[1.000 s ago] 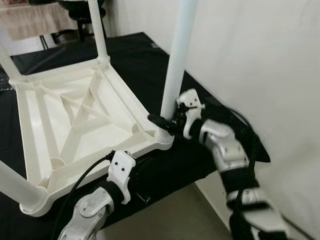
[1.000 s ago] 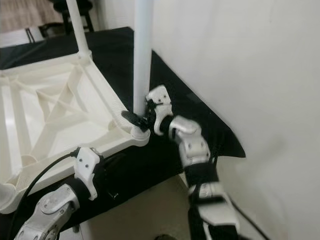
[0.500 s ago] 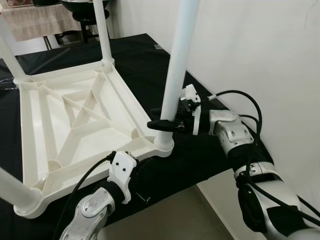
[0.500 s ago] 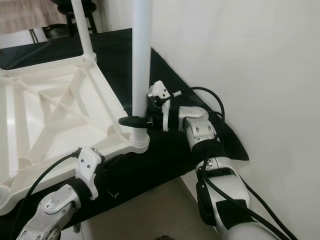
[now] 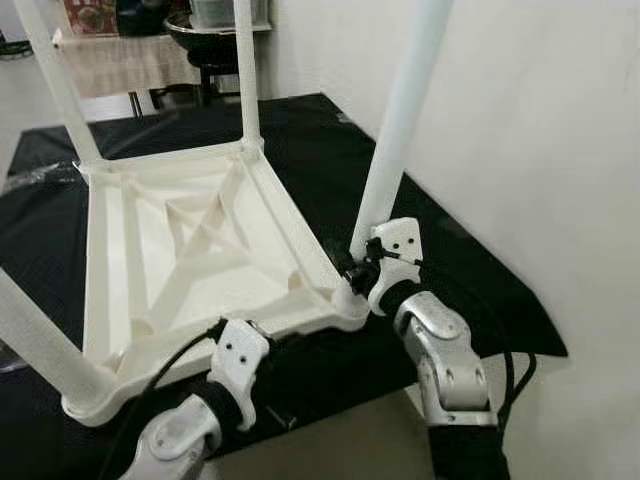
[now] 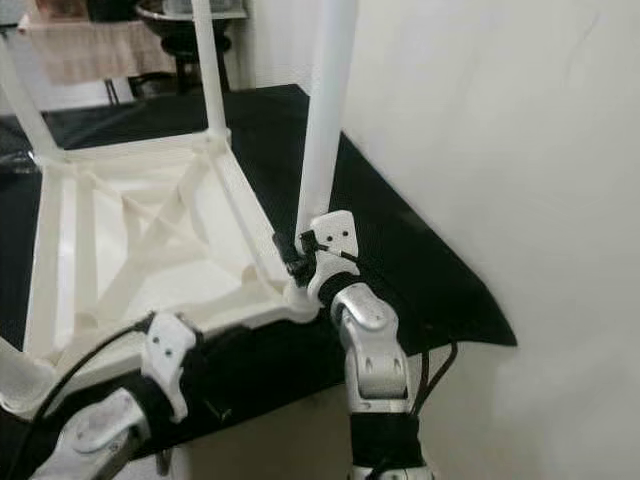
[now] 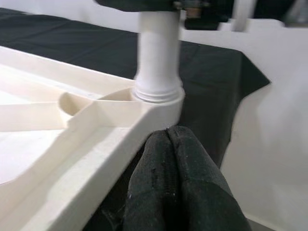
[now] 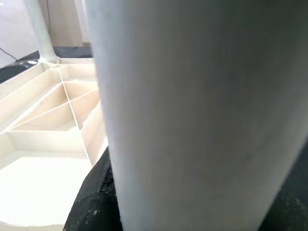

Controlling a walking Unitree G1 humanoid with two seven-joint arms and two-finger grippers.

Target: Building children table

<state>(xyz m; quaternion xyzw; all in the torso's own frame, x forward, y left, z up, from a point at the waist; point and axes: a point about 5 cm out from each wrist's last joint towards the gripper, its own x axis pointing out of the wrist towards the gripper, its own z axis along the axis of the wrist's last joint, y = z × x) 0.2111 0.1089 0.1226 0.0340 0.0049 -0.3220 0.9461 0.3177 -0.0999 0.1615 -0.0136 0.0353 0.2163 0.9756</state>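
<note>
My right claw (image 5: 358,272) has slid down the near leg (image 5: 400,130) since half a second ago and now clenches it just above its socket, centre frame, on the upturned tabletop (image 5: 190,250) lying on the black bench (image 5: 470,290). I judge the leg seated. Left claw (image 7: 166,185), pinched shut on nothing, rests under the rim.

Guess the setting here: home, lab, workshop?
Probably a room in a home, though it is hard to be sure: a black-draped work surface against a plain white wall, and a cloth-covered table behind the upturned children's table.
</note>
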